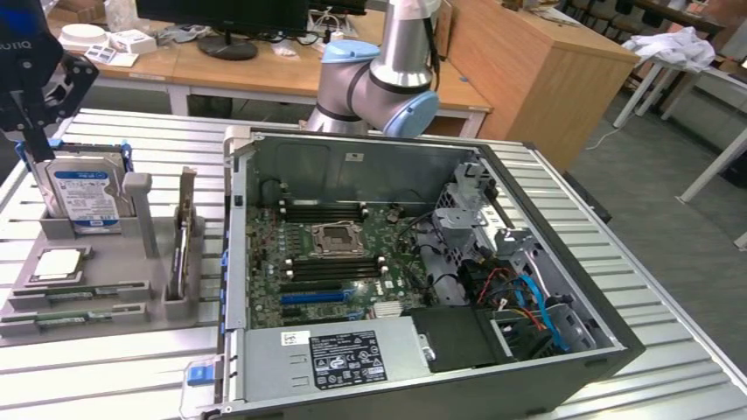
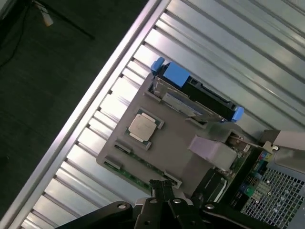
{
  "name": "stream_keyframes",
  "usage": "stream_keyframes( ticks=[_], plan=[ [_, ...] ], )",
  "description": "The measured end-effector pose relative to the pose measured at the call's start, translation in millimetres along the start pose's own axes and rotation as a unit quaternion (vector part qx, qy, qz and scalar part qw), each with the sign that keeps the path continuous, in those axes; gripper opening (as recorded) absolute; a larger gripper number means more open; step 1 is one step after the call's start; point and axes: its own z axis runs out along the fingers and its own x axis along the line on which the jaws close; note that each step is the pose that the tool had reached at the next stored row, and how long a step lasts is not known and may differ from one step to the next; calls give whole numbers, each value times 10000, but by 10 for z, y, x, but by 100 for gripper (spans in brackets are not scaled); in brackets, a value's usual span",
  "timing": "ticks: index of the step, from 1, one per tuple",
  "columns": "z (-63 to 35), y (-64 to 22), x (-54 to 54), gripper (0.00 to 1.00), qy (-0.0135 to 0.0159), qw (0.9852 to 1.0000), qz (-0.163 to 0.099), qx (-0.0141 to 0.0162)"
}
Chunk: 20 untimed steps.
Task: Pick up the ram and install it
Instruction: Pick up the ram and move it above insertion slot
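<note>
The ram [image 1: 82, 293] lies as thin green sticks in the front slots of a grey holder [image 1: 117, 262] at the exterior view's left. In the wrist view the ram [image 2: 138, 161] shows as a green strip along the holder's edge. My black gripper [image 1: 38, 140] hangs high over the holder's back corner, in front of the upright hard drive [image 1: 82, 192]. Its fingers [image 2: 163, 191] are shut together with nothing between them, well apart from the ram. The open computer case [image 1: 245, 262] shows the motherboard's memory slots [image 1: 332, 267] beside the processor socket.
The holder also carries a processor chip [image 2: 141, 126] and an upright expansion card [image 1: 185, 236]. The case's metal walls, a drive cage [image 1: 473, 201] and cables [image 1: 526, 297] crowd the exterior view's right. The slatted metal table [image 1: 105, 367] runs around both.
</note>
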Motion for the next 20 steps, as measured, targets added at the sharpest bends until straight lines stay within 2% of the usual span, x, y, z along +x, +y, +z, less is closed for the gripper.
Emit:
stream_keyframes(
  ticks=[5, 10, 15, 20],
  plan=[
    [0, 0, 0, 11, 18, 9993, -380, 0],
    [0, 1, 0, 11, 34, 9968, -795, -7],
    [0, 0, 0, 11, 52, 9922, -1242, -14],
    [1, 0, 0, 11, 69, 9856, -1692, -21]
  ],
)
